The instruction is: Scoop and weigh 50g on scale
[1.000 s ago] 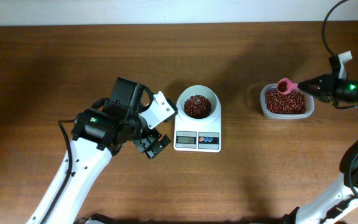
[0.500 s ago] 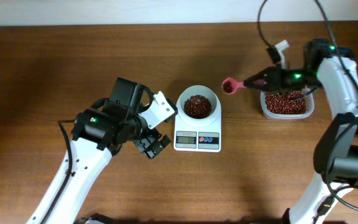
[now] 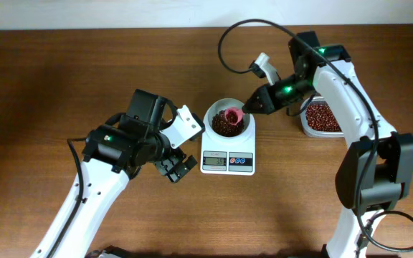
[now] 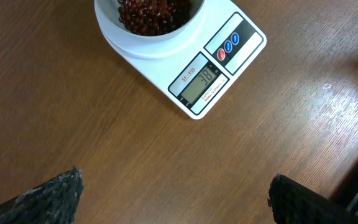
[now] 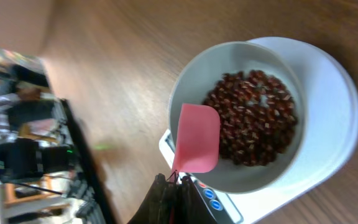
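While pinched, right gripper [image 3: 249, 109] above scale [image 3: 227, 147].

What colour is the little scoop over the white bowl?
The scoop is pink, which shows most clearly in the right wrist view.

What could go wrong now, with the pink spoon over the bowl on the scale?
The pink measuring spoon hangs near the rim of the bowl, so beans might fall outside.
If the spoon presses the bowl, the scale may read wrongly.
The bowl already holds many beans; another spoonful might overshoot.
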Tool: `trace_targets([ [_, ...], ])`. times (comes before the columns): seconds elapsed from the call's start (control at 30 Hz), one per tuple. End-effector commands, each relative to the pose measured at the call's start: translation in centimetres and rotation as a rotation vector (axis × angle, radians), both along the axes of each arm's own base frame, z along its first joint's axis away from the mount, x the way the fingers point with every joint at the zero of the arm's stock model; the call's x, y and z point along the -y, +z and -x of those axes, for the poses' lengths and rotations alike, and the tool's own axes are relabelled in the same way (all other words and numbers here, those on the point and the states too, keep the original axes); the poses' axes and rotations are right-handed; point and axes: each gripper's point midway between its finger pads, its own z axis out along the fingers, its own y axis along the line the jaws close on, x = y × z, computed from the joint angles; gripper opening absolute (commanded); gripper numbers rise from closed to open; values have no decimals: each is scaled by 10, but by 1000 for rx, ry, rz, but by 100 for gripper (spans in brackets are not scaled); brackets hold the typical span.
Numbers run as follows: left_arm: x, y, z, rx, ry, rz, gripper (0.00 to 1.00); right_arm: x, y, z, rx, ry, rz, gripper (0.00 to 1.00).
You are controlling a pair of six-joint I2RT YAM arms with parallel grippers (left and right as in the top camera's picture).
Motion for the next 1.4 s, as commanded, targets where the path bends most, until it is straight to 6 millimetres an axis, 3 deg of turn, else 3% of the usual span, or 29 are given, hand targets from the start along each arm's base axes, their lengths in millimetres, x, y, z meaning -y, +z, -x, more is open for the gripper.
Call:
trace_targets([
  [0.0,-1,2,0,11,-10,1,99,4,-8,-10,49,5,115,4],
  [0.23,-1,1,1,10,-10,0,99,1,-7,-20,101,-8,178,4],
  [0.33,-1,1,1,10,-10,0,99,-10,-8,-15,99,11,186,4],
  [0.43,-1,1,1,10,-10,0,99,-2,-22,-20,153,16,338,4],
  [0.67,-1,1,1,10,-10,0,99,-14,-22,-12,178,57,378,4],
  [0.77,-1,1,1,10,-10,0,99,-9,-26,-15,201,55,439,4],
  [1.0,-1,1,1,10,-10,0,99,-17,-23,-17,206,34,431,4],
  [1.13,-1,1,1,10,-10,0,99,-17,2,-28,263,10,411,4],
  [1.23,-1,1,1,10,-10,0,99,-26,4,-23,274,34,420,4],
  [1.37,-1,1,1,10,-10,0,99,-7,-2,-31,338,13,605,4],
])
